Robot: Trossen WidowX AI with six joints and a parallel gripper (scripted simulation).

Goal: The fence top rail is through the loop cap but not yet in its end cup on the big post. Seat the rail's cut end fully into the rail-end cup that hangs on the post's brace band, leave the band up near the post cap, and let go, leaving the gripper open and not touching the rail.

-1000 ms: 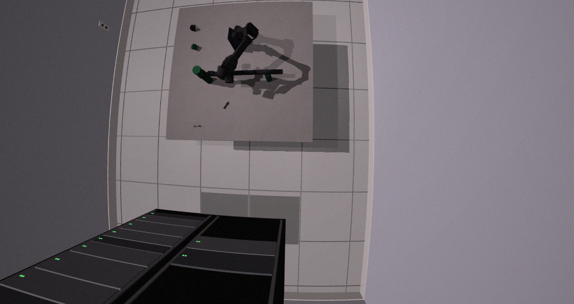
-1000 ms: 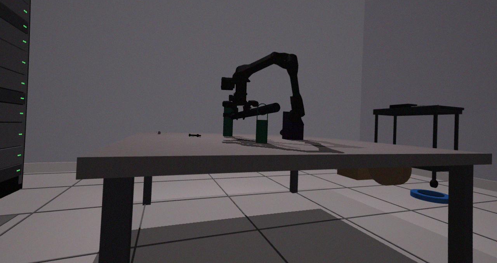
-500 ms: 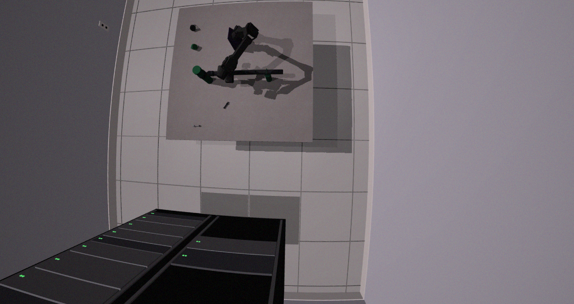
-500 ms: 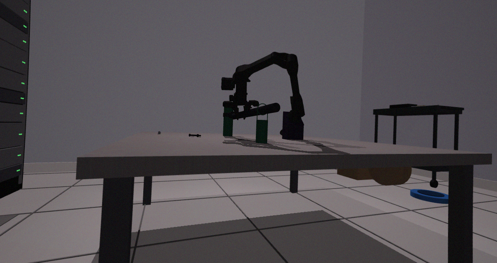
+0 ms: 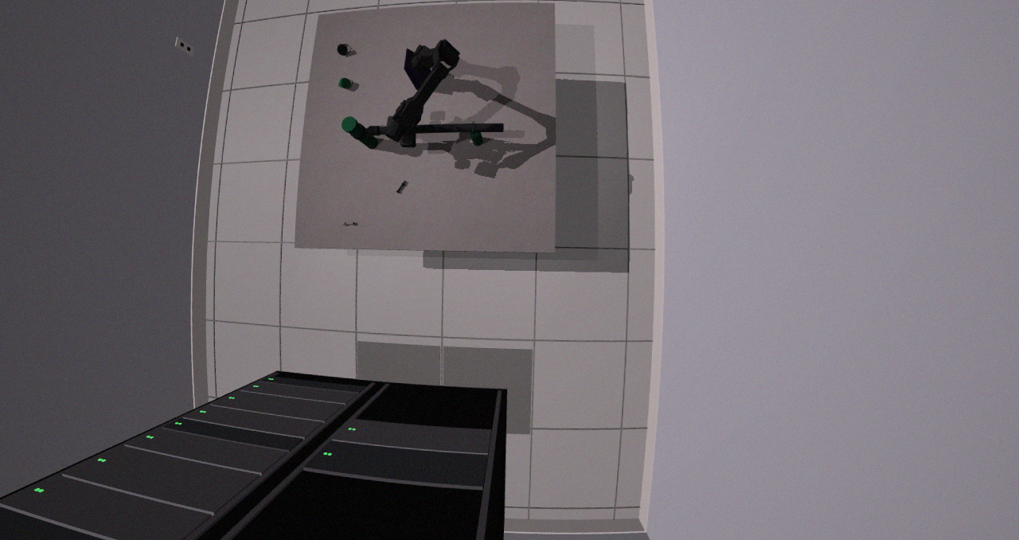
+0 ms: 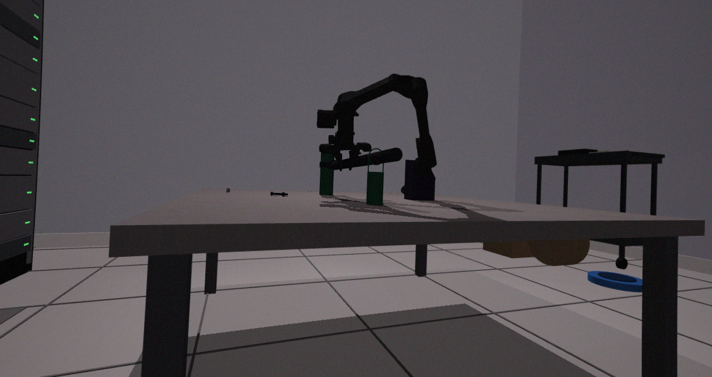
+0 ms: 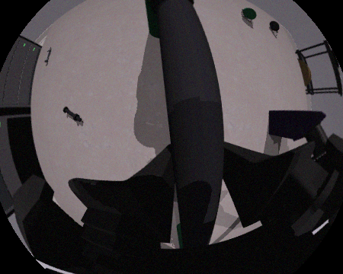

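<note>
The dark top rail [image 5: 455,129] [image 6: 385,155] [image 7: 187,66] lies level above the table [image 5: 498,209] [image 6: 348,225]. It passes through the loop on the small green post [image 5: 475,137] [image 6: 374,188]. I cannot tell how deep the end sits in the cup. My gripper [image 5: 404,135] [image 6: 348,157] [image 7: 192,145] is shut on the rail close to the big post, one finger on each side.
A small dark bolt [image 5: 402,186] [image 6: 279,193] [image 7: 72,115] lies on the table in front of the posts. A dark cap [image 5: 343,48] [image 7: 274,26] and a green cap [image 5: 345,82] [image 7: 249,14] stand beyond the big post. The arm's base [image 5: 416,62] [image 6: 418,180] stands behind the rail.
</note>
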